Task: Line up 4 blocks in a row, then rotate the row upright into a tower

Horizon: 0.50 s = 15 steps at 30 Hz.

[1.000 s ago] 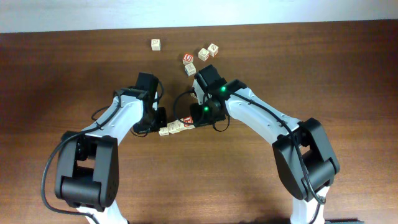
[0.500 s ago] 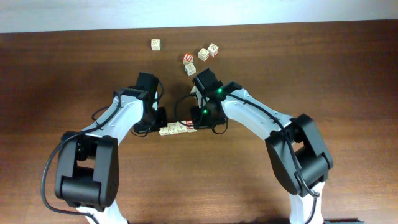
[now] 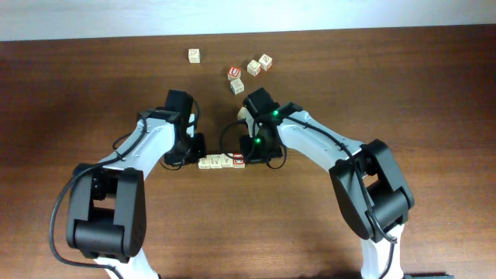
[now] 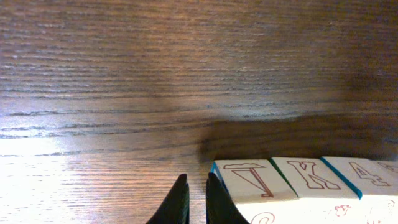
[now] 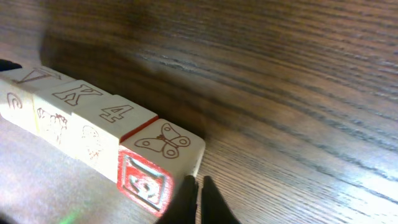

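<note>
Row of four alphabet blocks (image 3: 221, 161): being flanked by clenched, empty left gripper (image 4: 196, 202) and right gripper (image 5: 198, 199); clean rotation is likely requiring equal, opposed end-pushes.

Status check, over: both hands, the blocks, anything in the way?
Left hand shut, empty, at the row's V end. Right hand shut, empty, at its butterfly end. Four blocks touching in line. Loose blocks far back, nothing blocking.

Wooden table (image 3: 77, 93): four-block row (image 3: 221, 161), six loose blocks (image 3: 253, 67).
</note>
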### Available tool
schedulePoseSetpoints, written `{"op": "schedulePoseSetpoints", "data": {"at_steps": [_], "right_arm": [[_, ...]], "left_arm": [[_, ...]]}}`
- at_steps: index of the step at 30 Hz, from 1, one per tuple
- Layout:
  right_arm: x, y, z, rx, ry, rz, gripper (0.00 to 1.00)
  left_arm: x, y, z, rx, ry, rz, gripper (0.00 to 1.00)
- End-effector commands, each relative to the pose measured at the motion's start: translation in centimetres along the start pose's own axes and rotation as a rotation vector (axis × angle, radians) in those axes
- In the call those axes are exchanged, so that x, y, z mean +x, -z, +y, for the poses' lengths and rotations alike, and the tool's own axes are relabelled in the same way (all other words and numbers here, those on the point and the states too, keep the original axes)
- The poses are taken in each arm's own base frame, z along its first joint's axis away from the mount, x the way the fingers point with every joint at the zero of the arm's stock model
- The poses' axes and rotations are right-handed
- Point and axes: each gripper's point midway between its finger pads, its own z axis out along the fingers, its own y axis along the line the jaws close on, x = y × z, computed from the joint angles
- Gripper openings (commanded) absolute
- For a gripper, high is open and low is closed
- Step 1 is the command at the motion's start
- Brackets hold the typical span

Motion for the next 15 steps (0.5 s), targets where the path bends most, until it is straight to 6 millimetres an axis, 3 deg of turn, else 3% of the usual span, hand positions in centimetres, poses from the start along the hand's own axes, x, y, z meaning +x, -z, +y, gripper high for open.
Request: {"op": "schedulePoseSetpoints", "data": {"at_steps": [1,4,8,10,11,13,15], "right_arm": [[0.1,1.0,1.8,-0.152,0.027,0.029,0.15],[-0.2,2.4,0.8,-0.191,0.008,0.032,0.19],[-0.1,3.5,-1.0,-0.217,0.013,0.046,0.24],[0.0,3.5,-1.4,-0.211,0.016,0.048,0.17],[-0.1,3.5,-1.5,-0.209,0.015,0.044,0.06],[-0.5,3.7,-1.9,-0.258,0.03,0.023,0.05],[-0.2,4.2,-1.3,-0.403,0.078,0.011,0.04]], "left_arm": [[-0.6,0.4,-0.9,0.072,-0.025,0.008,0.12],[-0.8,0.7,1.4,0.0,-0.011,0.008,0.13],[-0.9,0.9,2.4,0.0,0.01,0.013,0.07],[-0.9,0.9,2.4,-0.001,0.01,0.016,0.03],[-0.9,0.9,2.4,-0.001,-0.002,0.016,0.0],[-0.9,0.9,2.5,0.011,-0.006,0.017,0.0],[-1.0,1.0,1.4,0.107,-0.074,0.017,0.0]]}}
